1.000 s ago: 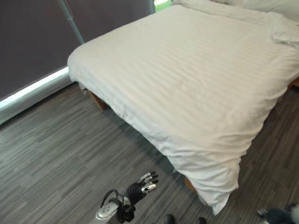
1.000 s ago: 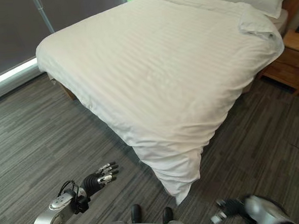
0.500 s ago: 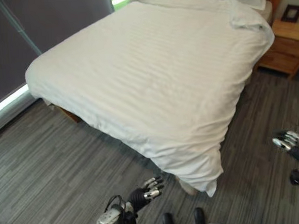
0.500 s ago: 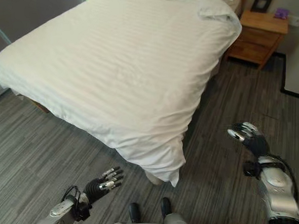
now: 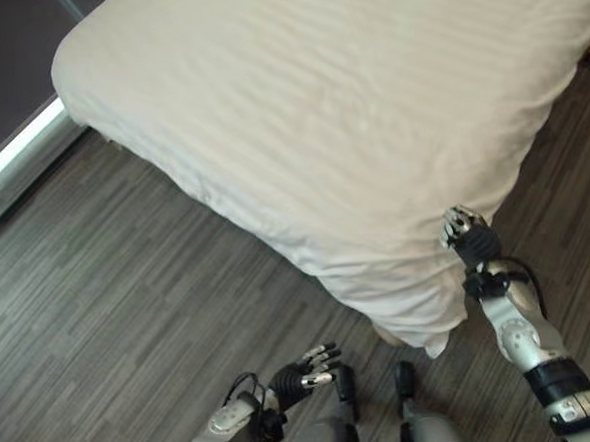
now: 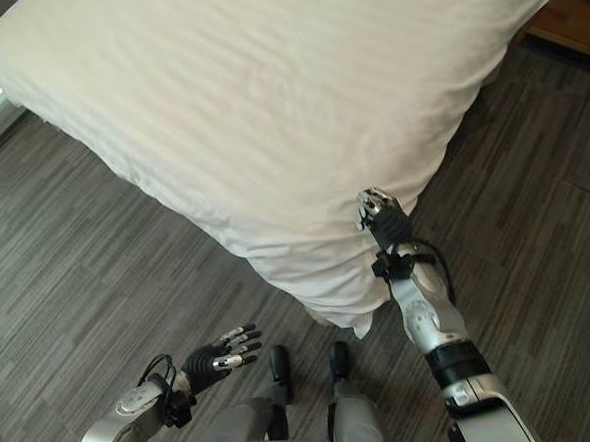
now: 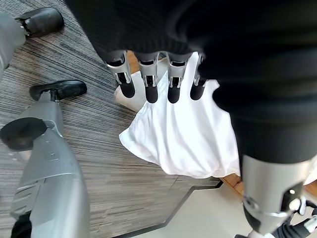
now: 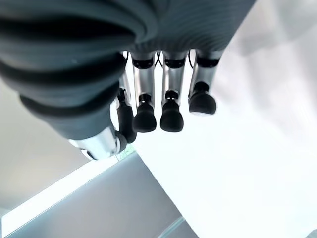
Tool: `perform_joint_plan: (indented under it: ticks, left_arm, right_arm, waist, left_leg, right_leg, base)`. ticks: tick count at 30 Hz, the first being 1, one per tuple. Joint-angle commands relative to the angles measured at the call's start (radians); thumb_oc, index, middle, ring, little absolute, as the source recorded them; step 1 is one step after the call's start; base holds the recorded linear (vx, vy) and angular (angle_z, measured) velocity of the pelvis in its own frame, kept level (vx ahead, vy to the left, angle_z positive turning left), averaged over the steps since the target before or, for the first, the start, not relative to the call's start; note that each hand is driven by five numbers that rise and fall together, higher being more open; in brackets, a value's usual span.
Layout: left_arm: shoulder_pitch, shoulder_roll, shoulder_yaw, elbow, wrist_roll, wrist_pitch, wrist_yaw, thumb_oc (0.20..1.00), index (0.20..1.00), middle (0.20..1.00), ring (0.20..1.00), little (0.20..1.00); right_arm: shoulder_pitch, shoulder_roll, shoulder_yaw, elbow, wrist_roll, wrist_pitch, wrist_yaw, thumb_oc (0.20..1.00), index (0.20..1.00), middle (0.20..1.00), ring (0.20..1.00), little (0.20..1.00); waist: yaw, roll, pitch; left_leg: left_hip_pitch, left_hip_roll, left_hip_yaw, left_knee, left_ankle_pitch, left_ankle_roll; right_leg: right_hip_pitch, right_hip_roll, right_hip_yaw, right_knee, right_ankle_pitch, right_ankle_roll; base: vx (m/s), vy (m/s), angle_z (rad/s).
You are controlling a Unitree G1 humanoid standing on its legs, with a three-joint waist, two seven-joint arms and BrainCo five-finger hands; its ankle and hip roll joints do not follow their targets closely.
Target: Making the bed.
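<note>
The white duvet (image 5: 348, 108) lay spread across the bed, smooth on top, with its near corner (image 6: 329, 289) hanging in bunched folds over the edge toward the grey wood-grain floor (image 5: 129, 291). The right hand (image 6: 382, 216) was up at that corner, right against the hanging cloth on the bed's near edge. In its own wrist view the fingers (image 8: 171, 106) were curled nearly shut and close together over the white cover, gripping nothing that could be seen. The left hand (image 5: 306, 367) hung low over the floor, well apart from the bed, its fingers (image 7: 148, 82) loosely extended and empty, pointing toward the drooping corner. A wooden bedside cabinet (image 6: 574, 34) stood at the bed's far right side.
</note>
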Motion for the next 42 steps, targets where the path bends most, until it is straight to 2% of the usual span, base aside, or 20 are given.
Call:
perform_joint_plan:
  ticks: [1, 9, 14, 18, 21, 23, 26, 27, 28, 30, 31, 34, 35, 38, 39, 42]
  left_arm:
    - [-0.023, 0.013, -0.003, 0.001, -0.057, -0.04, -0.013, 1.0, 1.0, 1.0, 1.0, 1.0]
    - [-0.032, 0.004, 0.006, -0.009, -0.076, -0.041, -0.013, 1.0, 1.0, 1.0, 1.0, 1.0]
    - [-0.014, -0.023, 0.03, 0.003, -0.069, -0.048, -0.007, 1.0, 1.0, 1.0, 1.0, 1.0]
    - [-0.016, -0.026, 0.028, 0.004, -0.061, -0.054, -0.005, 1.0, 1.0, 1.0, 1.0, 1.0]
    - [-0.02, -0.022, 0.027, -0.003, -0.07, -0.056, -0.003, 1.0, 1.0, 1.0, 1.0, 1.0]
    - [-0.026, -0.01, 0.015, -0.006, -0.072, -0.051, -0.007, 1.0, 1.0, 1.0, 1.0, 1.0]
    - [-0.041, -0.001, -0.003, -0.002, -0.063, -0.05, -0.011, 1.0, 1.0, 1.0, 1.0, 1.0]
    - [-0.045, 0.004, -0.011, -0.003, -0.057, -0.049, -0.016, 1.0, 1.0, 1.0, 1.0, 1.0]
    - [-0.065, 0.013, -0.025, -0.004, -0.04, -0.047, -0.022, 1.0, 1.0, 1.0, 1.0, 1.0]
    - [-0.072, 0.012, -0.026, -0.006, -0.032, -0.05, -0.022, 1.0, 1.0, 1.0, 1.0, 1.0]
    - [-0.087, 0.012, -0.023, -0.011, -0.021, -0.053, -0.022, 1.0, 1.0, 1.0, 1.0, 1.0]
    - [-0.082, -0.008, -0.001, -0.012, -0.021, -0.058, -0.023, 1.0, 1.0, 1.0, 1.0, 1.0]
    - [-0.081, -0.008, -0.002, -0.012, -0.021, -0.058, -0.023, 1.0, 1.0, 1.0, 1.0, 1.0]
    - [-0.059, -0.019, 0.029, -0.009, -0.018, -0.065, -0.02, 1.0, 1.0, 1.0, 1.0, 1.0]
    - [-0.059, -0.019, 0.028, -0.009, -0.018, -0.065, -0.02, 1.0, 1.0, 1.0, 1.0, 1.0]
    - [-0.05, -0.02, 0.035, -0.009, -0.023, -0.068, -0.016, 1.0, 1.0, 1.0, 1.0, 1.0]
  right_arm:
    - [-0.035, 0.01, 0.006, -0.008, 0.074, -0.046, 0.016, 0.2, 0.2, 0.2, 0.2, 0.2]
    - [-0.106, 0.059, 0.007, 0.235, 0.084, -0.025, -0.013, 0.2, 0.2, 0.2, 0.2, 0.2]
    - [-0.058, 0.103, -0.006, 0.273, 0.115, -0.009, 0.013, 0.2, 0.2, 0.2, 0.2, 0.2]
    - [-0.049, 0.098, -0.013, 0.365, 0.112, 0.005, 0.017, 0.2, 0.2, 0.2, 0.2, 0.2]
    - [-0.09, 0.082, -0.033, 0.448, 0.11, 0.006, 0.005, 0.2, 0.2, 0.2, 0.2, 0.2]
    - [-0.175, 0.029, -0.08, 0.614, 0.103, 0.016, -0.024, 0.2, 0.2, 0.2, 0.2, 0.2]
    - [-0.23, -0.014, -0.09, 0.713, 0.079, 0.03, -0.029, 0.2, 0.2, 0.2, 0.2, 0.2]
    - [-0.245, -0.036, -0.096, 0.76, 0.059, 0.041, -0.035, 0.2, 0.2, 0.2, 0.2, 0.2]
    - [-0.275, -0.086, -0.075, 0.859, -0.029, 0.067, -0.041, 0.2, 0.2, 0.2, 0.2, 0.2]
    - [-0.282, -0.102, -0.072, 0.896, -0.065, 0.077, -0.043, 0.2, 0.2, 0.2, 0.2, 0.2]
    - [-0.261, -0.128, -0.074, 0.959, -0.133, 0.099, -0.046, 0.2, 0.2, 0.2, 0.2, 0.2]
    - [-0.187, -0.145, -0.105, 0.999, -0.183, 0.116, -0.042, 0.2, 0.2, 0.2, 0.2, 0.2]
    - [-0.185, -0.145, -0.106, 0.998, -0.183, 0.116, -0.042, 0.2, 0.2, 0.2, 0.2, 0.2]
    - [-0.05, -0.176, -0.228, 1.018, -0.165, 0.11, -0.065, 0.2, 0.2, 0.2, 0.2, 0.2]
    - [-0.049, -0.176, -0.229, 1.017, -0.165, 0.111, -0.065, 0.2, 0.2, 0.2, 0.2, 0.2]
    - [0.021, -0.2, -0.317, 0.956, -0.114, 0.074, -0.094, 0.2, 0.2, 0.2, 0.2, 0.2]
  waist:
    - [0.016, -0.033, -0.017]
    - [0.053, -0.013, 0.005]
    - [0.057, -0.004, 0.018]
    - [0.058, 0.004, 0.028]
    - [0.067, 0.013, 0.034]
    - [0.082, 0.03, 0.042]
    - [0.094, 0.041, 0.047]
    - [0.096, 0.046, 0.049]
    - [0.102, 0.055, 0.058]
    - [0.104, 0.059, 0.058]
    - [0.097, 0.063, 0.066]
    - [0.081, 0.057, 0.068]
    - [0.081, 0.057, 0.068]
    - [0.039, 0.047, 0.062]
    - [0.04, 0.046, 0.062]
    - [0.001, 0.038, 0.052]
  left_leg:
    - [0.021, 0.032, -0.024, 0.006, 0.004, -0.081]
    - [-0.01, 0.031, -0.035, 0.006, 0.013, -0.084]
    - [-0.021, 0.033, -0.038, 0.006, 0.018, -0.085]
    - [-0.035, 0.031, -0.046, 0.006, 0.021, -0.085]
    - [-0.049, 0.029, -0.05, 0.006, 0.025, -0.087]
    - [-0.073, 0.026, -0.052, 0.006, 0.029, -0.088]
    - [-0.094, 0.027, -0.047, 0.006, 0.033, -0.092]
    - [-0.101, 0.025, -0.046, 0.006, 0.034, -0.094]
    - [-0.117, 0.025, -0.043, 0.006, 0.036, -0.096]
    - [-0.124, 0.026, -0.039, 0.006, 0.037, -0.097]
    - [-0.128, 0.03, -0.032, 0.006, 0.039, -0.099]
    - [-0.122, 0.035, -0.024, 0.006, 0.035, -0.099]
    - [-0.121, 0.036, -0.024, 0.006, 0.035, -0.099]
    - [-0.092, 0.04, -0.018, 0.006, 0.018, -0.097]
    - [-0.095, 0.04, -0.017, 0.006, 0.023, -0.096]
    - [-0.08, 0.042, -0.012, 0.006, 0.016, -0.095]
  right_leg:
    - [-0.026, -0.092, -0.003, 0.011, 0.08, 0.109]
    - [-0.053, -0.09, -0.013, 0.011, 0.084, 0.107]
    - [-0.063, -0.087, -0.02, 0.011, 0.083, 0.106]
    - [-0.075, -0.087, -0.022, 0.011, 0.083, 0.105]
    - [-0.09, -0.088, -0.025, 0.011, 0.087, 0.107]
    - [-0.113, -0.089, -0.026, 0.011, 0.092, 0.109]
    - [-0.134, -0.09, -0.028, 0.011, 0.098, 0.111]
    - [-0.141, -0.092, -0.028, 0.011, 0.1, 0.112]
    - [-0.158, -0.092, -0.024, 0.011, 0.104, 0.113]
    - [-0.167, -0.092, -0.021, 0.011, 0.107, 0.114]
    - [-0.174, -0.089, -0.013, 0.011, 0.109, 0.115]
    - [-0.174, -0.083, -0.001, 0.011, 0.108, 0.112]
    - [-0.174, -0.083, -0.001, 0.011, 0.108, 0.112]
    - [-0.153, -0.077, 0.009, 0.011, 0.096, 0.109]
    - [-0.156, -0.077, 0.009, 0.011, 0.1, 0.109]
    - [-0.146, -0.076, 0.016, 0.011, 0.096, 0.105]
  base:
    - [0.0, 0.0, 0.0]
    - [0.0, -0.007, 0.01]
    - [0.0, 0.0, 0.0]
    - [0.0, 0.0, 0.0]
    - [-0.01, -0.001, 0.01]
    - [-0.05, 0.005, 0.0]
    - [-0.02, 0.001, 0.0]
    - [-0.04, -0.005, 0.04]
    - [-0.04, -0.005, 0.06]
    - [-0.01, 0.002, 0.07]
    - [0.0, 0.0, 0.0]
    - [0.02, -0.012, -0.11]
    - [0.02, -0.011, -0.09]
    - [0.05, -0.001, -0.14]
    - [0.03, 0.012, -0.1]
    - [0.02, 0.009, -0.08]
